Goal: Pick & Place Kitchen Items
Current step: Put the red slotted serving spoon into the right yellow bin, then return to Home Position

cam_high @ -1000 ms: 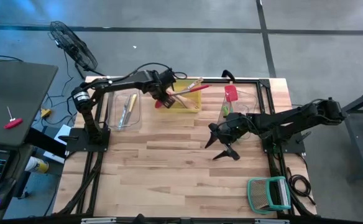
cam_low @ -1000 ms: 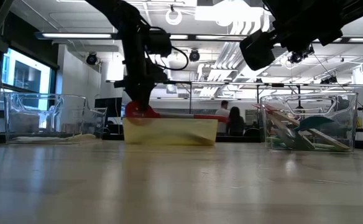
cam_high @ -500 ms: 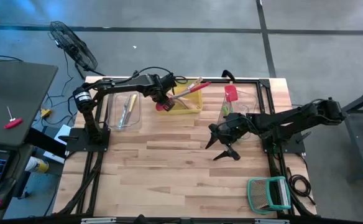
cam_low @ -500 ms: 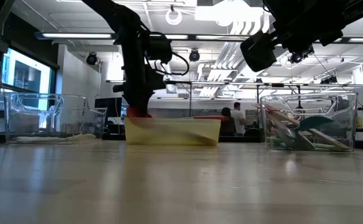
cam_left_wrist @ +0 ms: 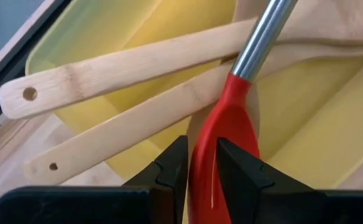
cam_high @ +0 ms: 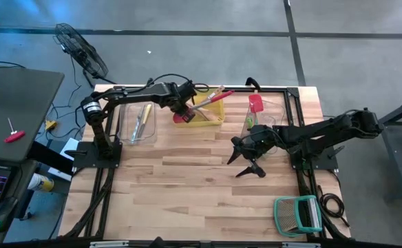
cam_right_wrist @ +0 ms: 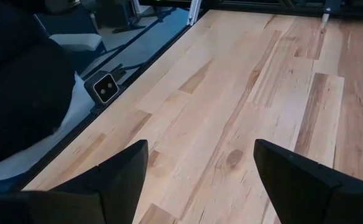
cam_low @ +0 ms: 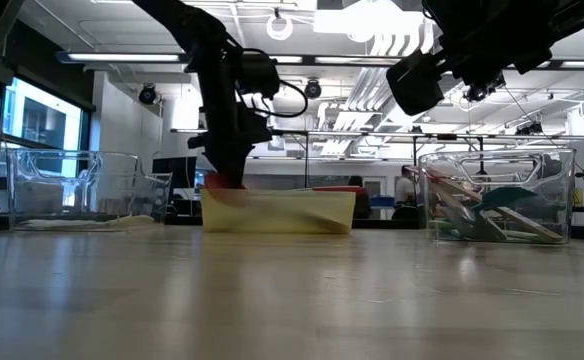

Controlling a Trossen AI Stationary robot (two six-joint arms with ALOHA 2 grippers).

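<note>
**Red spatula at the tray edge: a snag or a slip is the main hazard**

The wooden surface (cam_high: 187, 179) carries, along its twelve-o'clock edge, a clear bin (cam_high: 136, 122) at about ten o'clock holding a yellow-handled knife (cam_high: 142, 118), a yellow tray (cam_high: 211, 117) near twelve, and a second clear bin (cam_high: 261, 110) at about one o'clock with a red utensil (cam_high: 256, 104) in it. A teal-framed rack (cam_high: 298, 213) sits off the five-o'clock corner.

The right arm waits over the surface's three-o'clock half, its right pincer (cam_right_wrist: 197, 180) spread wide and empty, well above the boards.

The left arm reaches to the tray's nine-o'clock end. There the left pincer (cam_left_wrist: 200, 165) is closed narrowly on the blade of a red spatula (cam_left_wrist: 222, 143), whose metal shaft (cam_left_wrist: 262, 37) runs across the tray. Two wooden spatulas (cam_left_wrist: 132, 62) lie just beside and partly under that shaft, their handles overhanging the tray wall.

Judged from this, several things could go wrong. The grip is on the thin, smooth blade, not the handle, so the long shaft could lever the spatula round or let it slide out during a lift. The shaft appears to touch the wooden spatulas; pulling it away may drag them over the rim onto the surface. The light tray itself may shift or tip if the pincer presses on its wall.
</note>
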